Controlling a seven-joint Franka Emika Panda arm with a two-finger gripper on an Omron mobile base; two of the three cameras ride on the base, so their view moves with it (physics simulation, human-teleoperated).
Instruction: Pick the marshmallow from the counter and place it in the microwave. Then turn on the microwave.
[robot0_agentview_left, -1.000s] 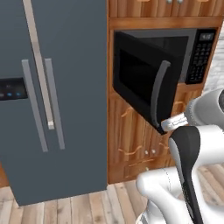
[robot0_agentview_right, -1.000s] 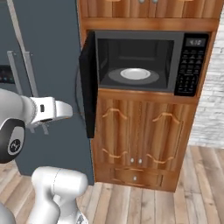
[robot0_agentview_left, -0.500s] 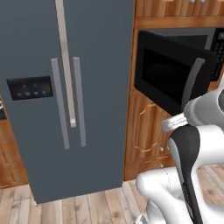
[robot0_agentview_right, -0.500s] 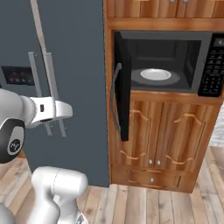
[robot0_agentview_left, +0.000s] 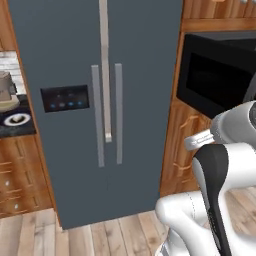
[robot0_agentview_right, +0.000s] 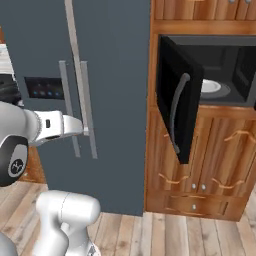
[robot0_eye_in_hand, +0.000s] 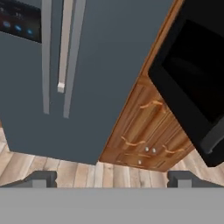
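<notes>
- At the far left of the left base view a dark speckled surface sits over brown wooden drawers; a beige jar-like appliance and a small round dish stand on it. The marshmallow cannot be made out.
- Next comes a tall grey-blue refrigerator with two vertical grey handles and a dark dispenser panel lit with small blue lights.
- Right of it, wooden cabinets hold the black microwave; its door stands swung open, with a white turntable plate inside.
- The white arm reaches forward in front of the refrigerator.
- In the hand view the two dark fingers stand wide apart with nothing between them, above a wood plank floor.
</notes>
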